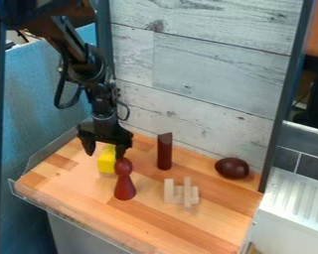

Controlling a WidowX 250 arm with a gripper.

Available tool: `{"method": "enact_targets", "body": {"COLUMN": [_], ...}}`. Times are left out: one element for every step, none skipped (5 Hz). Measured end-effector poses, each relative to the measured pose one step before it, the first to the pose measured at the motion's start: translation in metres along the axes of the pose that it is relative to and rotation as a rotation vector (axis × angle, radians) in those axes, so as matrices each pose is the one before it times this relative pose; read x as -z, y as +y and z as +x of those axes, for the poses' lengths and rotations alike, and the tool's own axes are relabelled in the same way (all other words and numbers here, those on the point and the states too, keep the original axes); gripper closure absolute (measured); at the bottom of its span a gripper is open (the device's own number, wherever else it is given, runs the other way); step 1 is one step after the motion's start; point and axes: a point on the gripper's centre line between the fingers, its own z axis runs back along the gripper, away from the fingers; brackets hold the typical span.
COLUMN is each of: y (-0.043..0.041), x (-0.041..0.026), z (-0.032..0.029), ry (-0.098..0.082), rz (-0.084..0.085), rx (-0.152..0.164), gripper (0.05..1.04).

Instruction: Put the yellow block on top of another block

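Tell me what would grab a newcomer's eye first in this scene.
The bright yellow block stands out first, toward the left of the wooden tabletop, right under the black gripper with its fingers spread. Next comes the dark red pawn-shaped piece standing just in front of it. The glossy dark brown egg-shaped object draws the eye at the far right.

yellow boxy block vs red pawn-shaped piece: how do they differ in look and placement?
- Shape: the yellow boxy block is squat and flat-sided; the red pawn-shaped piece has a round head, narrow neck and flared base.
- Height: the pawn is taller than the block.
- Place: the block sits below the gripper; the pawn stands nearer the camera.
Shared: each is a single solid colour.
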Motion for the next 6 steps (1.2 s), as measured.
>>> {"method": "enact_targets", "body": {"y": [-0.00569,-0.00804,-0.00197,-0.01061,-0.01802,-0.04000], "x": [-0.00002,-0.01970,-0.02750,-0.02437,-0.02171,-0.00092], "z": [-0.00178,0.00375,0.00444,0.00212,-0.00252,-0.01460], "ry": [0.0066,-0.0139,-0.0495,-0.0438,-0.0221,0.0203], "rz": [-0.0349,-0.0614,0.0005,-0.0186,-0.0483,-0.0690], "rx": [-0.0198,-0.0196,-0.0176,0.0099,0.0248,0.0878], "gripper": [0.410,0.507,0.507,0.507,0.507,0.507]}}
